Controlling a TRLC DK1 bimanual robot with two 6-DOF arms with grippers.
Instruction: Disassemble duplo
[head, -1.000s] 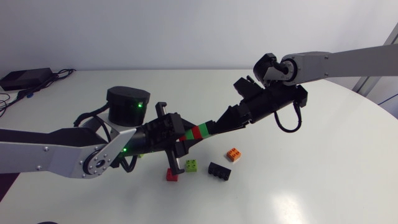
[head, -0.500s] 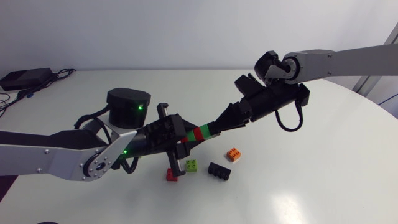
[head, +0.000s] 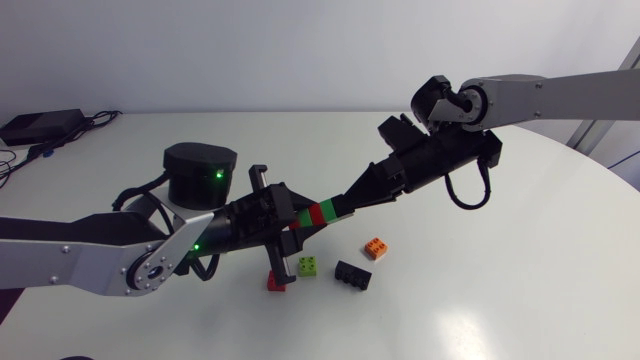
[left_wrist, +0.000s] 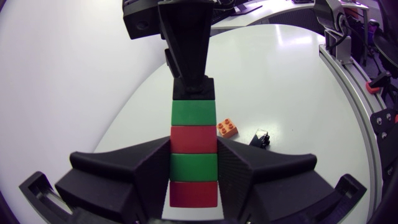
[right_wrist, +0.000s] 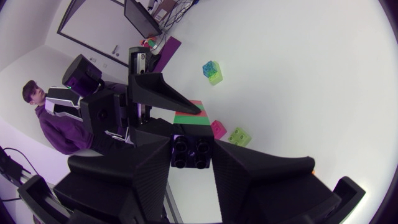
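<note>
Bench (head: 520, 250): white, smooth, matte, with a curved edge.

Left arm (head: 90, 262): silver-grey links and black joints, a green light on the round black joint. Right arm (head: 560, 95): same build, with a black cable looped under the wrist.

Stack (head: 318, 212): square-edged, glossy plastic bricks in one straight column, held in the air above the bench and tilted. From the left arm's end it runs red, green, red, green, black. The left jaws pinch the red and green bricks at that end from both sides. The right jaws pinch the black end brick, whose hollow round tubes face the right wrist camera.

Loose bricks lie on the bench below the stack. The black brick (head: 352, 274) is long, lying on its side. The lime brick (head: 309, 266) is just beside it. The red brick (head: 276, 281) is below the left jaws. The orange brick (head: 376, 247) is nearest the right jaws.

Against half a second back, the stack and both jaws are almost where they were. The loose bricks are unmoved.
</note>
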